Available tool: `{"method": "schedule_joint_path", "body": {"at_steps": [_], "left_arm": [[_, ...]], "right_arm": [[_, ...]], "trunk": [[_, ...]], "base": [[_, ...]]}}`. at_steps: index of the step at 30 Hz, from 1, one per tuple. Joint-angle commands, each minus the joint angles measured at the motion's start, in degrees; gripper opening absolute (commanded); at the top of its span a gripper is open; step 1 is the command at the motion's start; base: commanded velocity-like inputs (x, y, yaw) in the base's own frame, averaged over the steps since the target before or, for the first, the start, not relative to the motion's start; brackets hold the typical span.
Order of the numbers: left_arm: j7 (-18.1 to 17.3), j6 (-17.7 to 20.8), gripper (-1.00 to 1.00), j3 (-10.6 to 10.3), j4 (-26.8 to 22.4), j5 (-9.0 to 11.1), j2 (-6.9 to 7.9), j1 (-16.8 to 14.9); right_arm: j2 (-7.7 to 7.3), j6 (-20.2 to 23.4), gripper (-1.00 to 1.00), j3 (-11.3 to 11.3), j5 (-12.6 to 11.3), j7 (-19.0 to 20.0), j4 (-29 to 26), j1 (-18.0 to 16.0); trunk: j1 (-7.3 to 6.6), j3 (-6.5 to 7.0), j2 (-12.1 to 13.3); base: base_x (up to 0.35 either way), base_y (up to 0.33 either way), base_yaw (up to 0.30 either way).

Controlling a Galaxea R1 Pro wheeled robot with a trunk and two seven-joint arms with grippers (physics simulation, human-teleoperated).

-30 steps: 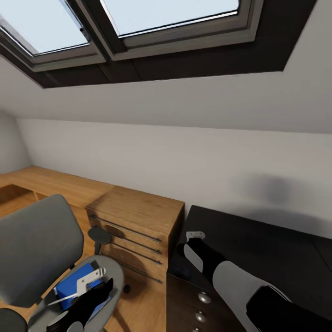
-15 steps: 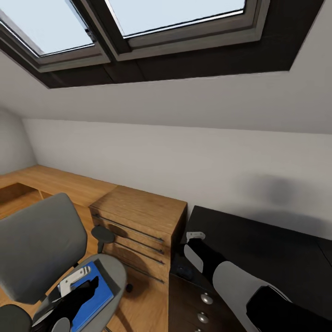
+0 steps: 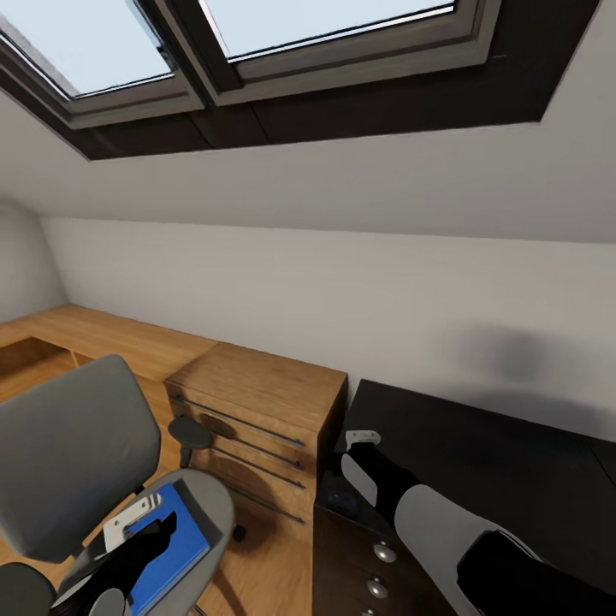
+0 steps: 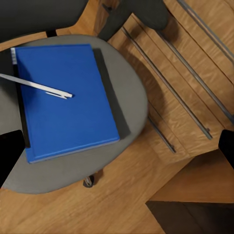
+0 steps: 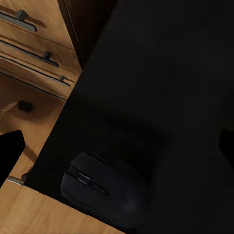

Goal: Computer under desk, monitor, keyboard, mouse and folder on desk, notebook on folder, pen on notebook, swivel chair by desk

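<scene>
The grey swivel chair stands at the lower left of the head view. A bright blue folder lies flat on its seat, and a white pen rests across the folder. I cannot tell whether the dark strip along the folder's edge is the notebook. My left gripper hangs open above the folder's near edge, holding nothing. To the right, the black mouse sits on the black desk near its left corner. My right gripper hovers open just above the mouse. The computer, monitor and keyboard are out of view.
A light wooden drawer cabinet stands between the chair and the desk, against the white wall. The desk's silver-knobbed drawers face me. A low wooden ledge runs left along the wall. Skylights slope overhead.
My left gripper has moved left over the folder, so more of the blue cover shows. The view has shifted a little. The right arm has not moved.
</scene>
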Motion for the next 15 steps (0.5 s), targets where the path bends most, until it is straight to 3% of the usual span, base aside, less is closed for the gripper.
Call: {"method": "schedule_joint_path", "body": {"at_steps": [1, 12, 15], "left_arm": [[0.4, 0.1, 1.0, 0.0, -0.1, 0.6, 0.02, 0.0], [0.4, 0.1, 1.0, 0.0, -0.1, 0.5, 0.01, 0.0], [0.4, 0.1, 1.0, -0.1, -0.1, 0.6, -0.04, 0.0]], "right_arm": [[0.0, 0.2, 1.0, 0.4, -0.4, -0.4, 0.0, -0.1], [0.0, 0.2, 1.0, 0.4, -0.3, -0.4, 0.0, -0.1], [0.0, 0.2, 1.0, 0.4, -0.3, -0.4, 0.0, -0.1]], "trunk": [[0.24, -0.25, -0.5], [2.65, -2.23, -4.9], [2.65, -2.23, -4.9]], "base": [[0.0, 0.0, 0.0], [0.0, 0.0, 0.0], [0.0, 0.0, 0.0]]}}
